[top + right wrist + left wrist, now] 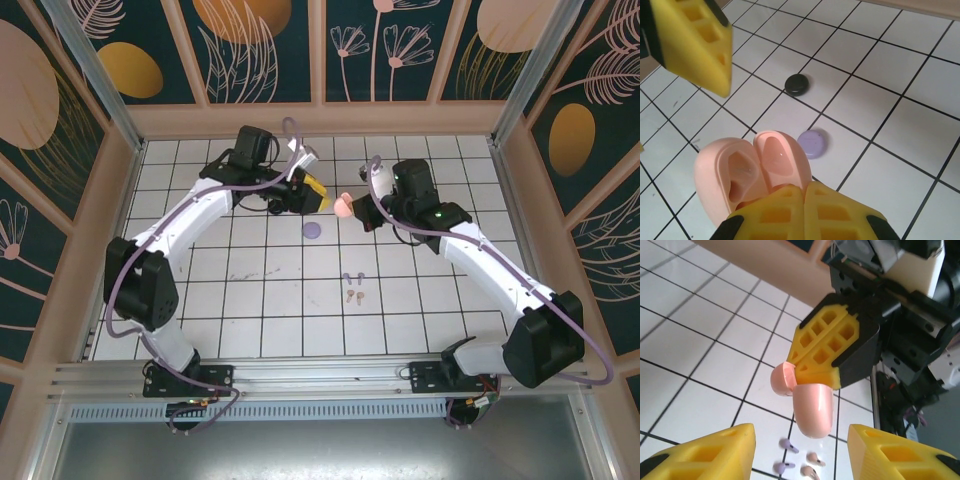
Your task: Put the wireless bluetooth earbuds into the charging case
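My right gripper point(804, 194) is shut on the open pale pink charging case point(750, 170), held above the tiles with both empty wells facing the right wrist camera. In the top view the case point(343, 207) hangs between the two grippers. The left wrist view shows the case point(812, 407) from outside, lid point(782, 379) swung back, pinched by the right gripper's yellow fingers point(827, 347). My left gripper point(800, 455) is open just in front of the case, with nothing between its fingers. On the floor lie lavender earbuds point(788, 445) and pink earbuds point(815, 458), also nearer my bases point(352, 288).
A closed lavender case point(812, 144) and a closed black case point(797, 84) rest on the white tiles below the grippers; the lavender one point(312, 231) sits mid-table. Wooden walls border the tiled floor on three sides.
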You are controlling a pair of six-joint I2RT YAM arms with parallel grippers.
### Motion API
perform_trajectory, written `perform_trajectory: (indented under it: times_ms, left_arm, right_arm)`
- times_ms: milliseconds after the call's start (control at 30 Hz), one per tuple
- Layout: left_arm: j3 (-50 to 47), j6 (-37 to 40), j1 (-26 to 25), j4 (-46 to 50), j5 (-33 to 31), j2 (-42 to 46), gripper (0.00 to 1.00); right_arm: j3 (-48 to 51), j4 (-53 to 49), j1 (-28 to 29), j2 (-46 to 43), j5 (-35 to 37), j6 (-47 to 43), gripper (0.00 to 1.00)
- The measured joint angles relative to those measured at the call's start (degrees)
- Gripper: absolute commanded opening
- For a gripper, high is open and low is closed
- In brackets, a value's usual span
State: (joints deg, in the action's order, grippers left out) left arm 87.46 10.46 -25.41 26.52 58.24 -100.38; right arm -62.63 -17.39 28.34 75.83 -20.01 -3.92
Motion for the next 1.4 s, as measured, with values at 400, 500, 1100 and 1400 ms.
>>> perform_trajectory:
  times_ms: [400,500,1100,1400]
  left_arm:
    - [5.79,10.54,0.0,17.07,5.09,-4.98,0.5]
    - [5.84,10.99,0.0,17.68,6.05,-5.6,0.5]
    - [5.81,12.04,0.68,18.27,7.78,-7.45,0.47]
    - [4.33,11.52,0.66,15.67,7.45,-7.65,0.47]
  right_arm:
    - [0.0,-0.13,2.38,2.47,-2.19,-2.03,0.0]
    - [-0.02,-0.11,2.47,3.41,-2.23,-2.01,0.0]
    - [-2.78,-2.25,4.02,5.99,-1.51,-1.97,0.0]
    - [-2.99,-3.34,4.28,5.99,-0.17,-1.97,0.0]
